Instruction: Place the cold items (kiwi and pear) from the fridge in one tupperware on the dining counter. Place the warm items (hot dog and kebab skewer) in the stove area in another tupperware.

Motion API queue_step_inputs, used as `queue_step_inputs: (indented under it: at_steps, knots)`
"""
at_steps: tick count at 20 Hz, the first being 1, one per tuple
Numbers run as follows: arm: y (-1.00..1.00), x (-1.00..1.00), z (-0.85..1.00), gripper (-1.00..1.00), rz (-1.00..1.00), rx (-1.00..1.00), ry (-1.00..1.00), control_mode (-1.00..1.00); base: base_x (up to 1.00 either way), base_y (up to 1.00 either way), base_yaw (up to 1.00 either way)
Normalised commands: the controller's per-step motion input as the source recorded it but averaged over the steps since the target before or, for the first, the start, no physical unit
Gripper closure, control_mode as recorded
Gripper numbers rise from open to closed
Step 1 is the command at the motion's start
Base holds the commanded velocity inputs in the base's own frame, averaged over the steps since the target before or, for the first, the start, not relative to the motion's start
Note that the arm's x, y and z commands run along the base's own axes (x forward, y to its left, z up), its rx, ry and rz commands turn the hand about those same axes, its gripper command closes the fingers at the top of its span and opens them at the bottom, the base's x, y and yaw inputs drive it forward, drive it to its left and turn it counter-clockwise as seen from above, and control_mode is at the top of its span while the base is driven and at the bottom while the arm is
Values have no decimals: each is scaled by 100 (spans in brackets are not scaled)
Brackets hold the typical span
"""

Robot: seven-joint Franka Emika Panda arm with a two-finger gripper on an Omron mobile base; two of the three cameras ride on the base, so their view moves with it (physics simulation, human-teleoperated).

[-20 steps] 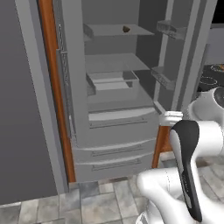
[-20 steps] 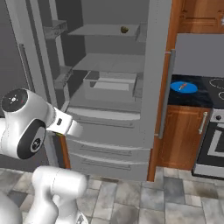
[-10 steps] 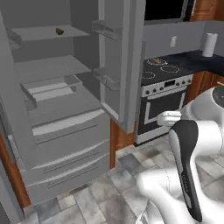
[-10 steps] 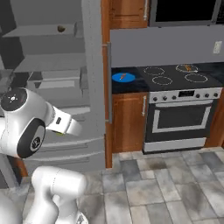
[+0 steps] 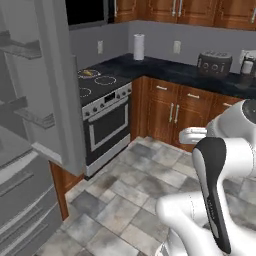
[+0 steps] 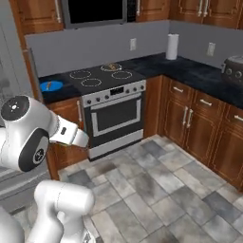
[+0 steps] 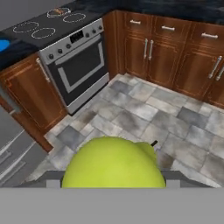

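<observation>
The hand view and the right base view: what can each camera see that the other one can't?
Hand view alone: a big green pear right in front of the camera, with its little stem, held in the tool.

Right base view alone: the paper towel roll on the dark counter, the wall outlets, and a dark microwave above the stove.

Both: the stove with its oven door, the blue dish beside it, the brown cabinets, and the grey tiled floor.

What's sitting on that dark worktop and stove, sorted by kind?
Paper towel roll: 1
Toaster: 1
Blue plate: 1
Food on the stove: 1, too small to identify
Food on the blue plate: 1
Appliance right of the toaster: 1
Total: 6
</observation>
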Motion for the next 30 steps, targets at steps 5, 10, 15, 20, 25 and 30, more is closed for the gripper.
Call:
queue_step_inputs:
  at_steps: [5,10,15,20,25,30]
  knots:
    - [0,0,0,100,0,0,0,100,-39,8,-87]
    - [0,0,0,100,0,0,0,100,-31,3,-86]
    - [0,0,0,100,0,0,0,100,-28,5,-86]
    - [0,0,0,100,0,0,0,100,-22,3,-84]
    - [0,0,0,100,0,0,0,100,-12,0,-76]
    - [0,0,0,100,0,0,0,100,-15,6,-80]
